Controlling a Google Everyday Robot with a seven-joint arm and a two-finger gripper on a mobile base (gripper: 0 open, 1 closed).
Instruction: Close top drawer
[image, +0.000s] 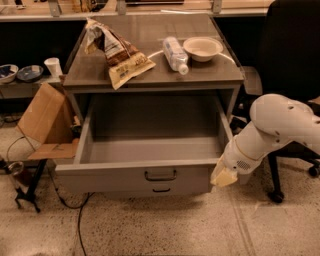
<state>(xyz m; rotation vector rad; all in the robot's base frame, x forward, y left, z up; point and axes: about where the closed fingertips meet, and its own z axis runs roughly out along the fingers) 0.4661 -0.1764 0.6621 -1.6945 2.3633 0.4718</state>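
The top drawer (135, 176) is a wide, deep grey drawer, pulled far out of the grey cabinet (150, 80) and empty inside. Its tall front panel has a small dark bail handle (160, 175) at centre. A shallower drawer front with a smaller handle (161, 190) shows just below it. My white arm (272, 132) comes in from the right. My gripper (223, 176) is at the right end of the drawer's front panel, close against its corner; I cannot tell if it touches.
On the cabinet top lie a snack bag (117, 52), a plastic bottle (176, 54) and a beige bowl (202, 48). A cardboard box (42, 120) leans at the left with cables on the floor. A black office chair (290, 75) stands at the right.
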